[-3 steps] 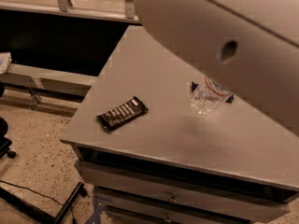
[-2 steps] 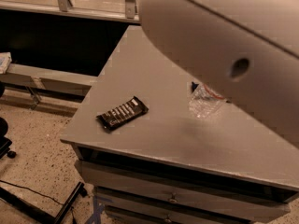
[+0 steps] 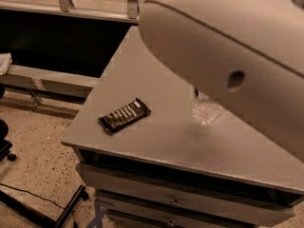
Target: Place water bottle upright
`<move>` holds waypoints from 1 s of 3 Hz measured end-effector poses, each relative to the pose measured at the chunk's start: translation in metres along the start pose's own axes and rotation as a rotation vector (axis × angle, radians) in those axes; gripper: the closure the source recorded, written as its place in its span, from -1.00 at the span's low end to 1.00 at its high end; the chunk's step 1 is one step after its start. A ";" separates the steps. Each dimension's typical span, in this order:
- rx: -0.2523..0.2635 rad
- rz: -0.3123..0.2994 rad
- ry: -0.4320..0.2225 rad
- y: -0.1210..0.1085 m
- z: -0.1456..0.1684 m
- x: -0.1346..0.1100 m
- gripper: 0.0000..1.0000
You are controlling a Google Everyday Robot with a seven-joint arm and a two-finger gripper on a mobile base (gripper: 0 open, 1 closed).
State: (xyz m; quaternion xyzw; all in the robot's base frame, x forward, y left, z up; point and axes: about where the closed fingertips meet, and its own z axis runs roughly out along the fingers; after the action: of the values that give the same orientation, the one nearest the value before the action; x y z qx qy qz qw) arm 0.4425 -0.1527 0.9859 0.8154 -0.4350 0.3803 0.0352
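Camera view hides the gripper behind the arm (image 3: 223,42) toward the desk's (image 3: 156,141) right edge, its grip impossible to tell; set water bottle (image 3: 206,112) base flat before release

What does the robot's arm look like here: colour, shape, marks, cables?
The arm is a large, smooth, rounded shell, off-white, with a thin dark seam and one small round dark hole. No cables or writing show. The gripper is out of view, presumably behind the arm.

The arm (image 3: 223,42), cut off at the frame's upper right, hides most of the water bottle (image 3: 206,112) at centre right; the gripper is out of sight.
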 end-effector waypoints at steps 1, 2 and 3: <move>-0.017 -0.041 0.003 -0.002 0.008 -0.003 1.00; -0.039 -0.083 0.028 -0.003 0.018 -0.007 1.00; -0.066 -0.114 0.070 -0.003 0.030 -0.010 1.00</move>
State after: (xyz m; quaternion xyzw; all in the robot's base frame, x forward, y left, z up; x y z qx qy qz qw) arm 0.4588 -0.1560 0.9594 0.8234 -0.3988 0.3914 0.0989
